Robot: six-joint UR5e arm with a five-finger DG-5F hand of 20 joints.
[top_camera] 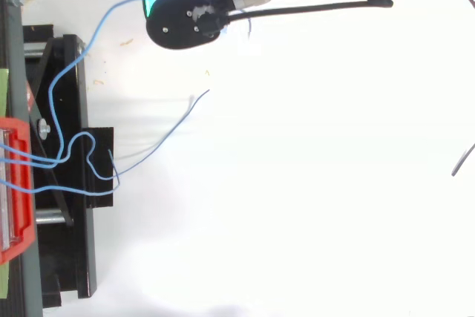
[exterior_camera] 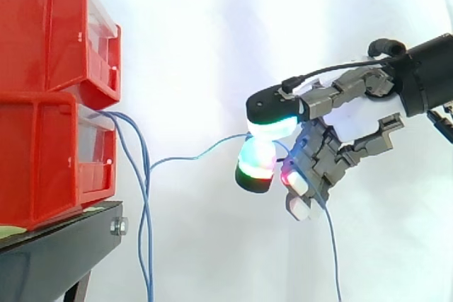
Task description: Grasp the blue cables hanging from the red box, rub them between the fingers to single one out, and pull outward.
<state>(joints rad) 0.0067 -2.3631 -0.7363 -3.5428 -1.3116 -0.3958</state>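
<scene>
Right now I have the hand (exterior_camera: 357, 122) clamped on a single blue cable (exterior_camera: 202, 153), which is pinched between two glowing pads (exterior_camera: 272, 126) set one above the other; the rest of the fingers are curled loosely below and hold nothing that I can see. The hand sits well apart from the lower red bin (exterior_camera: 42, 160), out to the side of it at about the bin's own height.

That cable leaves the bin's open front, dips with the other blue cables (exterior_camera: 145, 231), then climbs in a shallow line across the gap to the pads. From above it runs as a long slant from the bin to the hand (top_camera: 83, 51). Its free tail (exterior_camera: 333, 245) drops past the palm. The other cables hang straight down beside the black stand (exterior_camera: 56, 245), clear of the hand.

As I judge it, one cable is singled out and the pull is what's left. The cable's long axis points from bin to hand, so I'd draw straight away from the bin along that line. The bend in the cable suggests slack to take up first, and the pinch could slip.
</scene>
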